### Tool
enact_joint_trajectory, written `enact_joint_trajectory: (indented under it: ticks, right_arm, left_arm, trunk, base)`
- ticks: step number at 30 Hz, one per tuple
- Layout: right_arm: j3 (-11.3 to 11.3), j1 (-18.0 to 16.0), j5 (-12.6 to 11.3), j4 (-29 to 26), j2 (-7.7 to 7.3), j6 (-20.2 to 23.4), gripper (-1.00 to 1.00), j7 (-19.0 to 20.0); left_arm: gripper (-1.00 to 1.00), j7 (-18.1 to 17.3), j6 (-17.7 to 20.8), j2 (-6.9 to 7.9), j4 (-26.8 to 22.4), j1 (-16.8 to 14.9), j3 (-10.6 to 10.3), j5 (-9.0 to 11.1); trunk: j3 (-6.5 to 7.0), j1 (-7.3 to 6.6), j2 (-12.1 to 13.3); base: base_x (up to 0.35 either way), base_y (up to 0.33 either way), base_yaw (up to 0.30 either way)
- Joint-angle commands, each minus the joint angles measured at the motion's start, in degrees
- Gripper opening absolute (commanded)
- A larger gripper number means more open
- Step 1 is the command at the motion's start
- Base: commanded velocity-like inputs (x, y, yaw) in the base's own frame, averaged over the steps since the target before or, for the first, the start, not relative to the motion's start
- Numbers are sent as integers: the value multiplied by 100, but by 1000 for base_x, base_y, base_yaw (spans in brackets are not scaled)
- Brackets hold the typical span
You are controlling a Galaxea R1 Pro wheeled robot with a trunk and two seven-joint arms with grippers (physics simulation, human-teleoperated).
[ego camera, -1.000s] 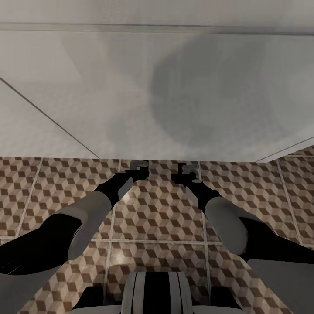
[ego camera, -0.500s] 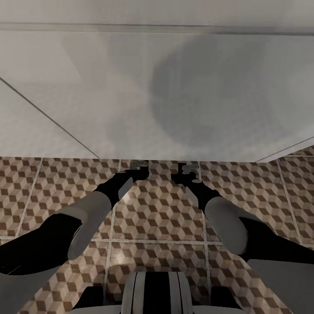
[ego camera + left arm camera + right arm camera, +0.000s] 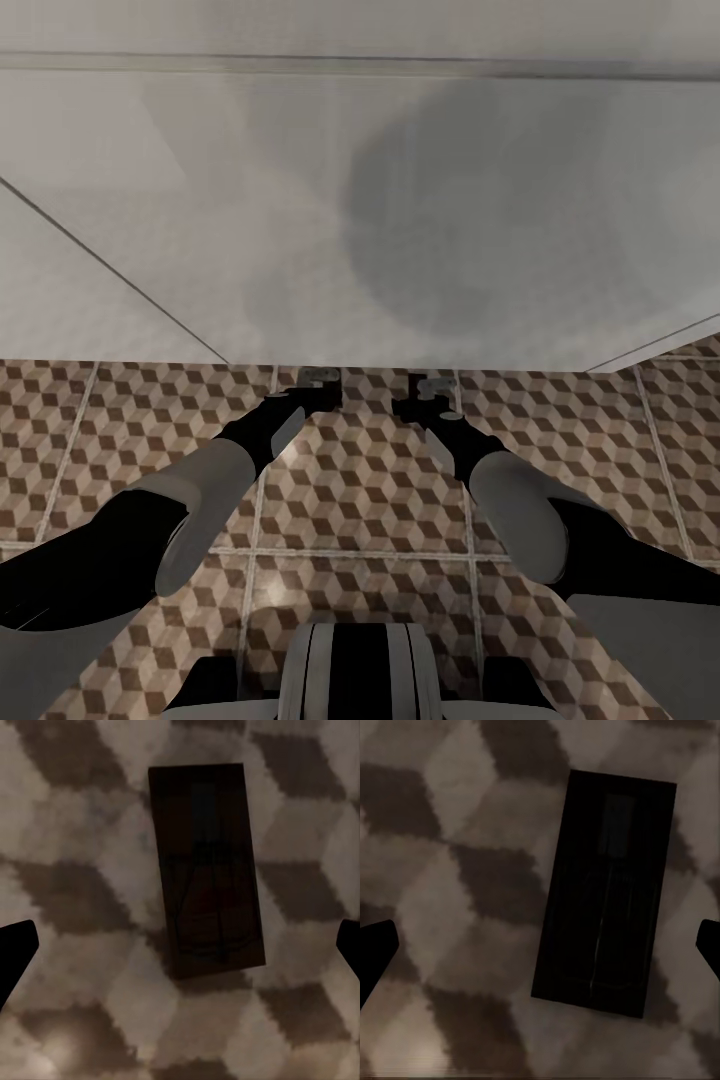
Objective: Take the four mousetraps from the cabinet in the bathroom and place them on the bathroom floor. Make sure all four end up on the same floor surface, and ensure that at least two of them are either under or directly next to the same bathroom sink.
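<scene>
1. Bathroom floor point(image 3: 360, 500): cube-patterned tiles with pale grout lines, running up to a large white surface point(image 3: 400, 200) that takes up the upper part of the head view. Cannot tell whether that is the sink's base.
2. Both arms reach forward and down, their ends low at the floor's far edge, just short of the white surface.
3. Left tool point(image 3: 318, 378): fingertips spread wide at the edges of the left wrist view, nothing held. A mousetrap point(image 3: 206, 870) lies flat on the tiles between them, dark in shadow.
4. Right tool point(image 3: 432, 386): likewise wide open and empty. A second mousetrap point(image 3: 604, 892) lies flat on the tiles below it, slightly skewed.
5. Risks, as judged:
   - lifting away carelessly could clip a trap and skid it off;
   - if the white surface is not the sink, this pair fails the placement rule;
   - remaining traps unseen, so count unconfirmed.
</scene>
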Motion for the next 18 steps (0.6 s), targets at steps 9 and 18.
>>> enact_joint_trajectory:
  ticks: [9,18]
  right_arm:
    - [-48,-3,58,50,3,-13,100,-11]
    - [-48,-3,58,54,3,-13,100,-11]
  left_arm:
    - [100,26,12,0,-7,-1,-28,52]
    - [100,26,11,0,-7,-1,-28,52]
  trunk:
    - [-3,-1,-1]
    - [-3,-1,-1]
  base:
    - [0,0,0]
    - [-94,0,0]
